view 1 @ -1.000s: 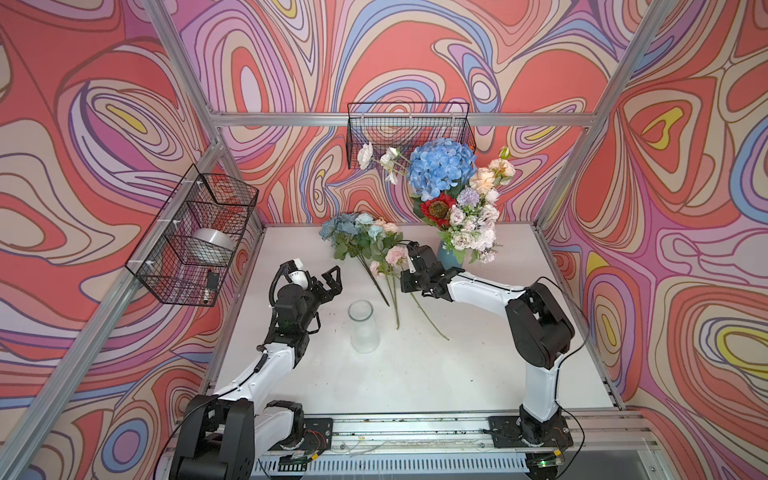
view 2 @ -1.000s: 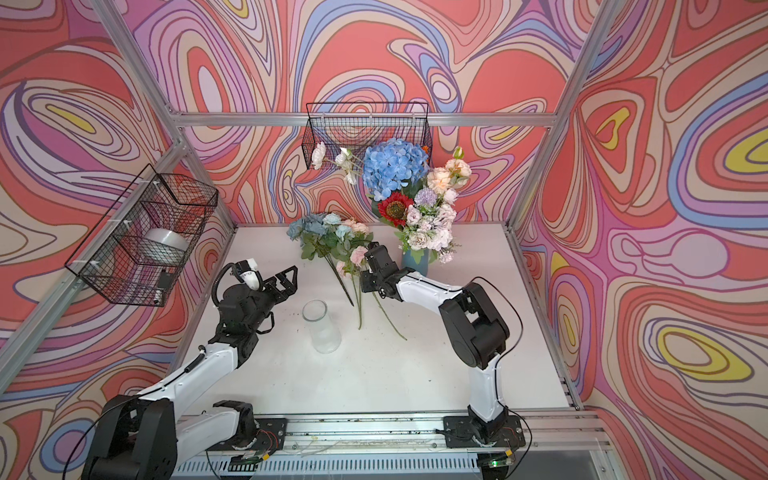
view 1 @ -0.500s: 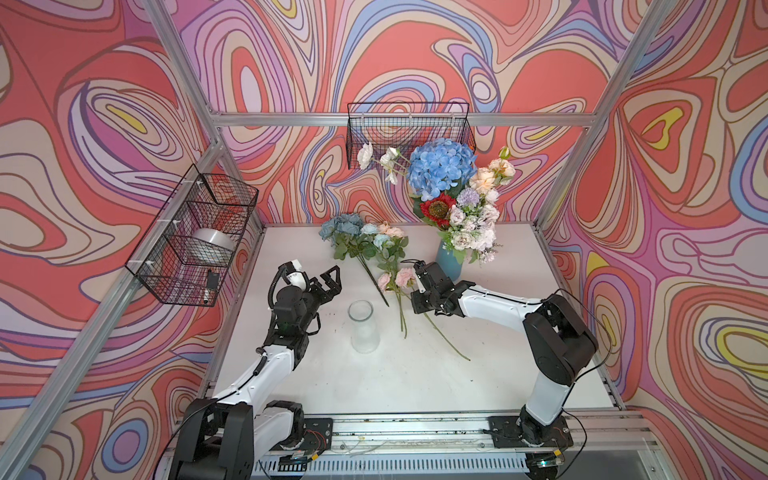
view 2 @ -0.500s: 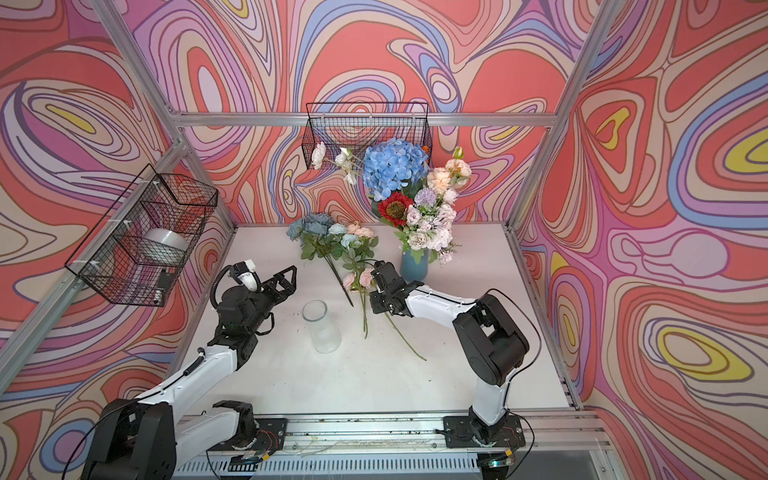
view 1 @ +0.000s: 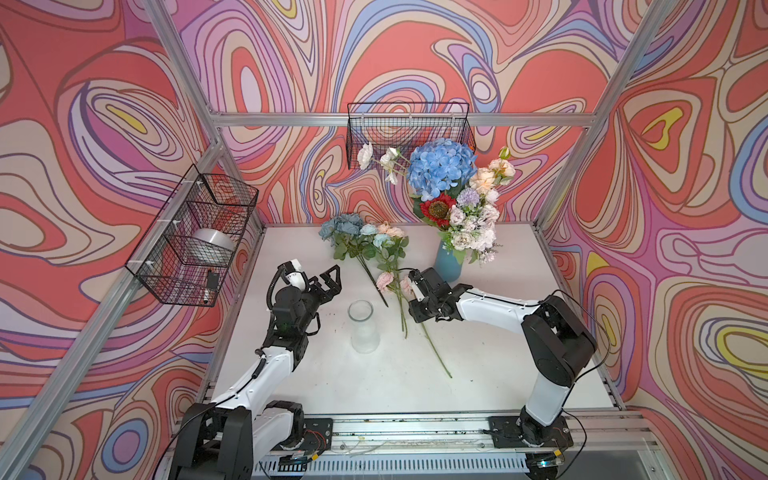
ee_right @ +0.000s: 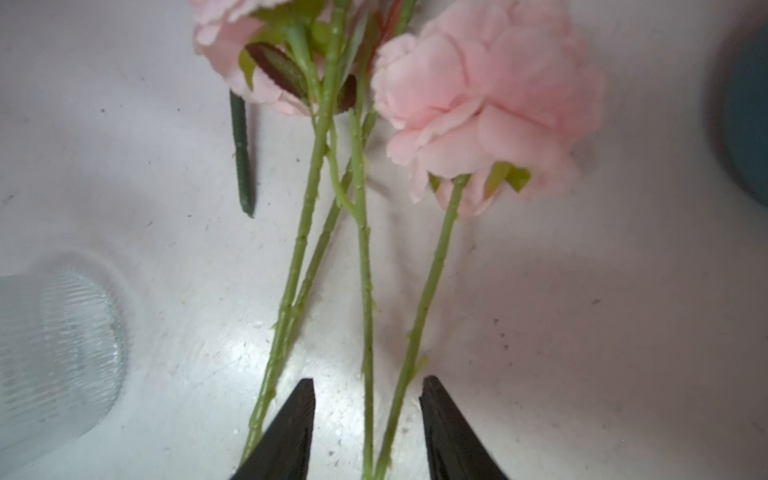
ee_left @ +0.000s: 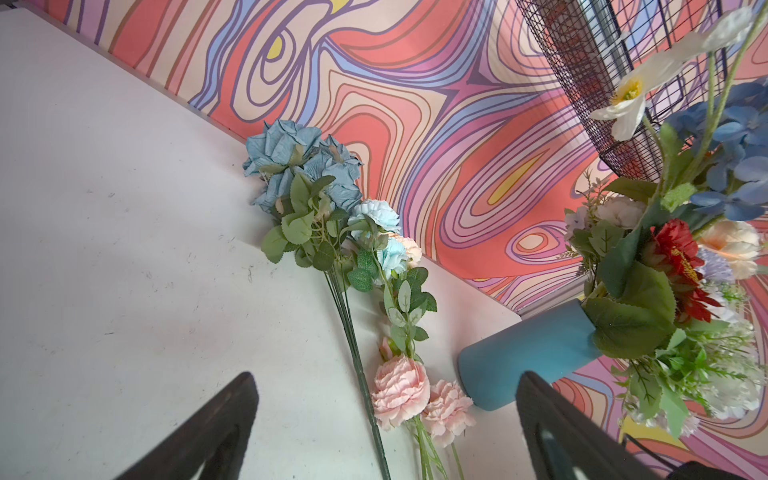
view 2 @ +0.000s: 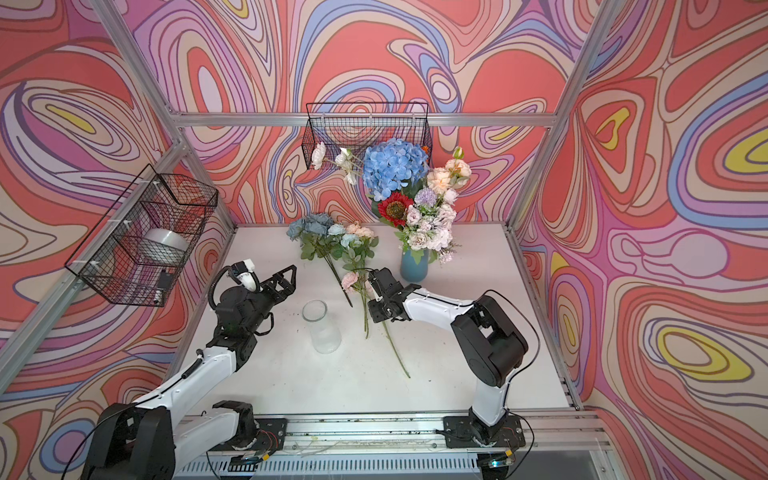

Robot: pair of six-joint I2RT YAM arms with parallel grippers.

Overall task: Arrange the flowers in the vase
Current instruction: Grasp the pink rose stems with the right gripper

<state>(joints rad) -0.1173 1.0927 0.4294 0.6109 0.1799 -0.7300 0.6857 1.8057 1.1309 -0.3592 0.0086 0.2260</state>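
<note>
A clear glass vase (view 1: 363, 326) stands empty mid-table. To its right, pink flowers (view 1: 384, 281) lie flat, their green stems (ee_right: 365, 266) running toward the front. My right gripper (ee_right: 368, 384) hovers low over these stems with its jaws apart; two stems pass between them untouched. A dusty-blue rose bunch (view 1: 343, 226) and a pale blue and peach spray (view 1: 384, 239) lie behind. My left gripper (view 1: 332, 281) hangs open and empty left of the glass vase. A blue vase (view 1: 448, 266) at the back holds a blue hydrangea (view 1: 441, 172), a red sunflower (view 1: 436, 208) and pale blossoms.
A wire basket (view 1: 195, 237) on the left wall holds a silver tape roll. Another wire basket (view 1: 409, 129) hangs on the back wall behind the bouquet. Aluminium frame posts border the white table (view 1: 498, 365).
My right gripper drew the pink flowers toward the front, set them on the table and opened off their stems. The left arm has stayed put.
</note>
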